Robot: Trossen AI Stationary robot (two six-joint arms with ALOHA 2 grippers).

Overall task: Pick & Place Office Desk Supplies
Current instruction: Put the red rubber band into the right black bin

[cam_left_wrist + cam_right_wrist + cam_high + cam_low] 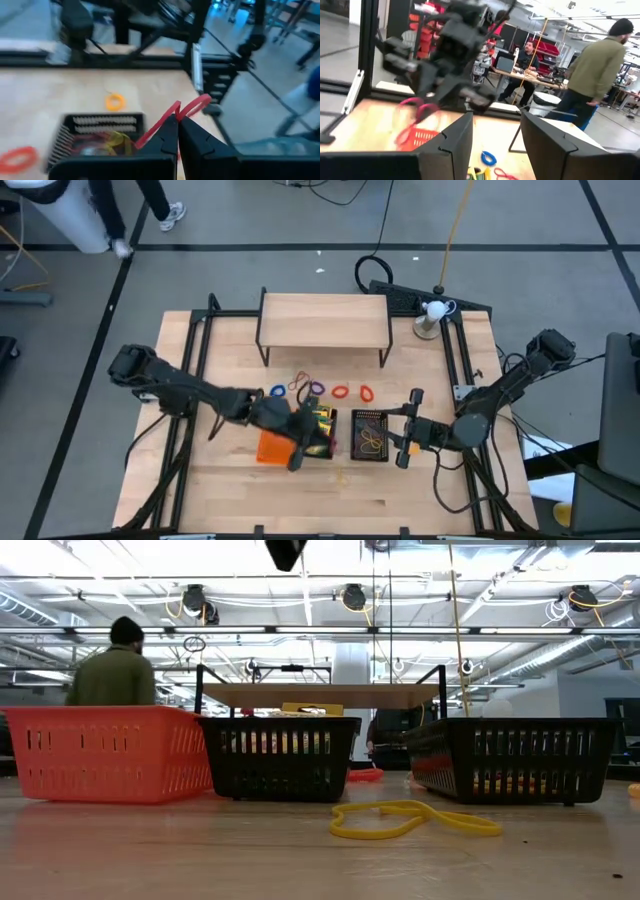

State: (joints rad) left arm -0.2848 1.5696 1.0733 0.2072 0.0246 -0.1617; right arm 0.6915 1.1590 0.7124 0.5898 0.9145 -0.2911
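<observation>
My left gripper (303,436) hovers over the middle black tray (322,432), which holds yellow-and-green crayon boxes, and is shut on a red rubber band (192,106). The orange tray (271,448) stands to its left. The right black tray (370,435) holds yellow bands. Blue (278,392), purple (317,388) and red (341,392) bands lie on the table behind the trays. My right gripper (408,432) waits open above the right part of the right tray, with nothing between its fingers. A yellow band (410,820) lies on the table in front of the trays. My left gripper pinches the red band between its two fingertips at one spot on the loop (176,116). The fingers come from the table's left, close to level. The band is clear of table and trays: one bend sticks out past the tips, and the rest (415,117) hangs slack below.
A raised wooden shelf (324,320) stands at the back of the table, with a small lamp-like stand (432,315) at the back right. Bare wood lies in front of the trays. A person (115,670) stands in the room beyond.
</observation>
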